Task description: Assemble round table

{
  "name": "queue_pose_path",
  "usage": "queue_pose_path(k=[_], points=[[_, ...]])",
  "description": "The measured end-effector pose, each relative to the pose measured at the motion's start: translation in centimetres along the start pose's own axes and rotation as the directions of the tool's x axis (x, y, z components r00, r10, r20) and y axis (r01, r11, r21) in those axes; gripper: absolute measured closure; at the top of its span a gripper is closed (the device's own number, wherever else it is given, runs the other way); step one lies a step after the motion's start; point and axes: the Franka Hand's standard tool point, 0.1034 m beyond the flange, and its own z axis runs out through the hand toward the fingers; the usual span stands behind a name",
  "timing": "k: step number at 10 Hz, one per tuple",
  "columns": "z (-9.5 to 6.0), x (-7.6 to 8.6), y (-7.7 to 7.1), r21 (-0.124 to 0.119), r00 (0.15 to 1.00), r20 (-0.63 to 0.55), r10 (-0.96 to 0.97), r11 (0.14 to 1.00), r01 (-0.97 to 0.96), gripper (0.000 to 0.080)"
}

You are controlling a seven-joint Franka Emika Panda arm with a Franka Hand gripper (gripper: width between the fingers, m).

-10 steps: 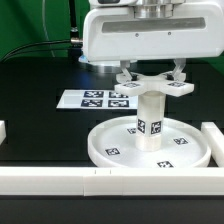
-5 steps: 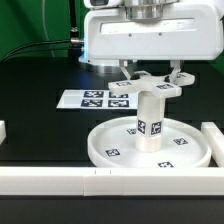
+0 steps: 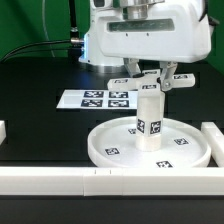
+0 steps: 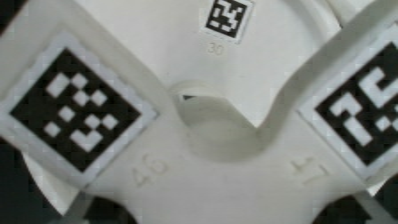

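Tagged white cross-shaped piece (image 3: 150, 84) caps the upright post (image 3: 149, 115) on the rimmed disc (image 3: 105, 150), near the table's (image 3: 40, 110) front edge. The gripper (image 3: 151, 72) clamps the piece, which is rotated from the earlier frame.

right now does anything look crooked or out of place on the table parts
Nothing stands out: the post stands upright in the hub of the disc, and the cross-shaped piece sits roughly level on top of the post.

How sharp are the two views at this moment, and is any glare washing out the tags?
Exterior view: fairly sharp, evenly lit; tags on the post and disc are readable. Wrist view: the cross-shaped piece fills the frame, soft-focused, its white plastic bright, its tags legible.
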Motion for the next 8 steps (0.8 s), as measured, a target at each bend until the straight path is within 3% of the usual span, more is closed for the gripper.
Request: queue_pose_path(k=[3, 6, 7, 8], points=[[-0.03, 0.39, -0.23, 0.072, 0.908, 0.036, 0.417, 0.905, -0.418, 0.0351], [0.0, 0.37, -0.24, 0.071, 0.903, 0.038, 0.428, 0.9, -0.429, 0.0351], [-0.06, 0.33, -0.24, 0.071, 0.917, 0.038, 0.398, 0.914, -0.4, 0.019], [-0.54, 0.09, -0.34, 0.061, 0.919, 0.051, 0.391, 0.917, -0.393, 0.0162]])
